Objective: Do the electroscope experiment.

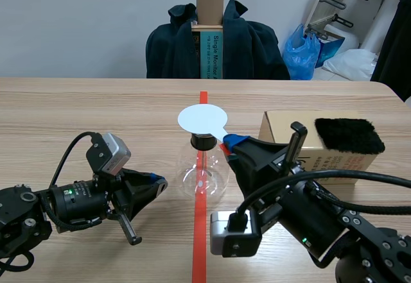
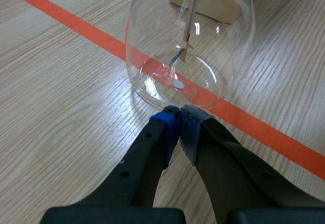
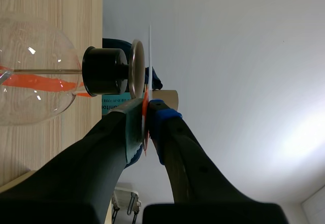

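Item: electroscope [image 1: 204, 174], a clear glass flask standing upright at the middle of the surface [image 1: 77, 110], on the orange-red tape line [image 1: 200, 244].
- Neck: black stopper [image 1: 203, 141] with a metal plate [image 3: 136, 69] on top. A thin rod with small leaves [image 2: 184, 51] hangs inside.
- White disc [image 1: 201, 118]: held flat just over the metal plate; whether they touch cannot be told.
- Right gripper [image 1: 230, 145]: clamped on the white disc's handle, beside the stopper.
- Left gripper [image 2: 180, 115]: fingers together, holding nothing, tips low and just short of the flask's base.
- Cardboard box [image 1: 282, 135]: on the surface beyond the right arm, carrying a black fur pad [image 1: 349, 135].
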{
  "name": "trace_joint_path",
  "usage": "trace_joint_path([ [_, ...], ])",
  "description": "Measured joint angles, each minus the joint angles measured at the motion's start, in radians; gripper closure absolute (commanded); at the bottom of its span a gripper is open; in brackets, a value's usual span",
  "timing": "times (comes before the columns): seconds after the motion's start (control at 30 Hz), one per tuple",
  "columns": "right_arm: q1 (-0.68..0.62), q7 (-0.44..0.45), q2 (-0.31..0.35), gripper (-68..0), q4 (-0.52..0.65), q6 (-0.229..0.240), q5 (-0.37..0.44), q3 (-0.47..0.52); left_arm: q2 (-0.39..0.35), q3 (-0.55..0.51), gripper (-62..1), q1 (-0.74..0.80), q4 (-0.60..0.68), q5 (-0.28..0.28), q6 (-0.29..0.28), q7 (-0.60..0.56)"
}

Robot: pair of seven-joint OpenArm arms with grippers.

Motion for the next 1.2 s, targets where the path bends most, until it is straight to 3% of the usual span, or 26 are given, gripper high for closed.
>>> trace_joint_path([
  [0.3,0.0,-0.021,0.0,-0.7,0.0,0.0,0.0,0.0,0.0,0.0,-2.8,0.0,0.0,0.0,0.002,0.0],
  [0.83,0.0,-0.318,0.0,-0.7,0.0,0.0,0.001,0.0,0.0,0.0,-2.8,0.0,0.0,0.0,0.002,0.0],
  [1.2,0.0,-0.326,0.0,-0.7,0.0,0.0,0.001,0.0,0.0,0.0,-2.8,0.0,0.0,0.0,0.002,0.0],
])
